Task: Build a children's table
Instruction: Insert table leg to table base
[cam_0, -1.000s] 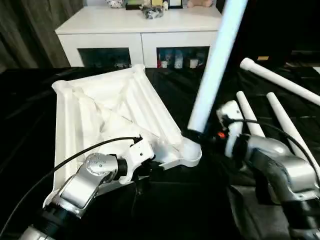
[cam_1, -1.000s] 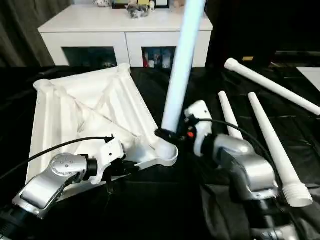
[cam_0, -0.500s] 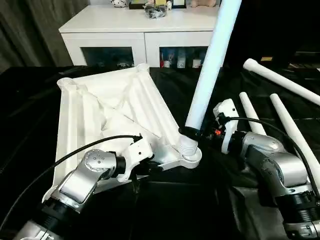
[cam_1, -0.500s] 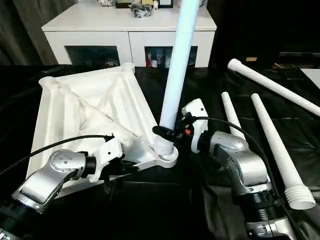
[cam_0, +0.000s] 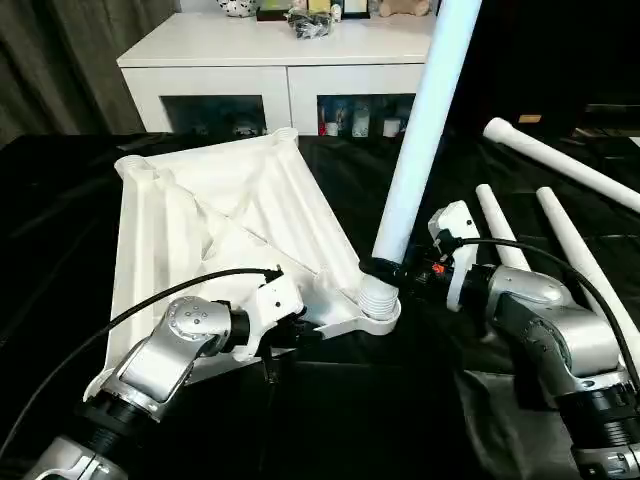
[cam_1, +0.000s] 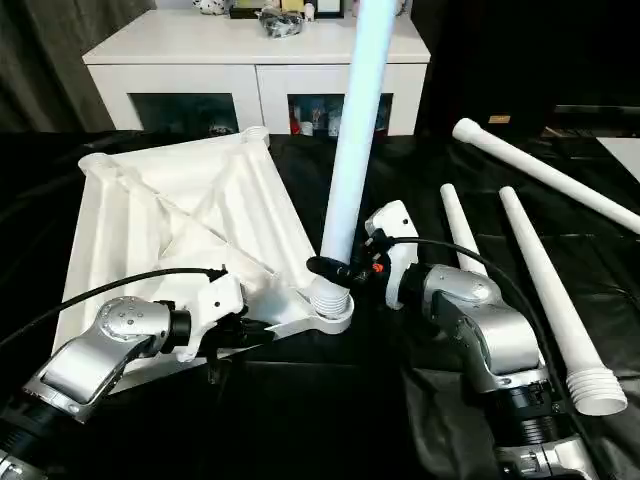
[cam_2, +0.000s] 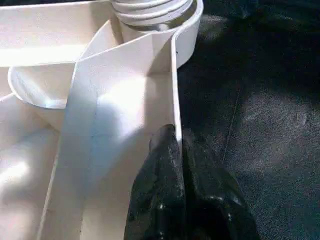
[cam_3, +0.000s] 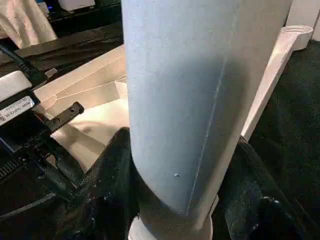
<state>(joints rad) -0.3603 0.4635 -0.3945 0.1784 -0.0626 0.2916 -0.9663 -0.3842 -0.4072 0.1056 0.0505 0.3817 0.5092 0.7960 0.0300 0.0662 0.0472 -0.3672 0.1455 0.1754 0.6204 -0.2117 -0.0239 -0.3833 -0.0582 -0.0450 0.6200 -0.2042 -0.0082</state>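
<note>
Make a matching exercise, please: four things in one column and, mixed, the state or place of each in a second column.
Things:
1. upright leg
2. left gripper
3. loose legs
4. cabinet

States:
A. lying on the black cloth
B. behind the work area
C. standing in a corner socket, held by the right gripper
D. shut on the tabletop's edge wall

Pairs: 1-C, 2-D, 3-A, 4-B

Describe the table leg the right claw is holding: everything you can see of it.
The leg is a long, smooth white tube, plastic by its look, tapered, with a ribbed threaded end. It stands nearly upright, leaning slightly, its threaded end set in the round corner socket of the upside-down tabletop; a few threads show above the socket. The right claw is shut on it just above the threads. Its upper end runs out of view.
</note>
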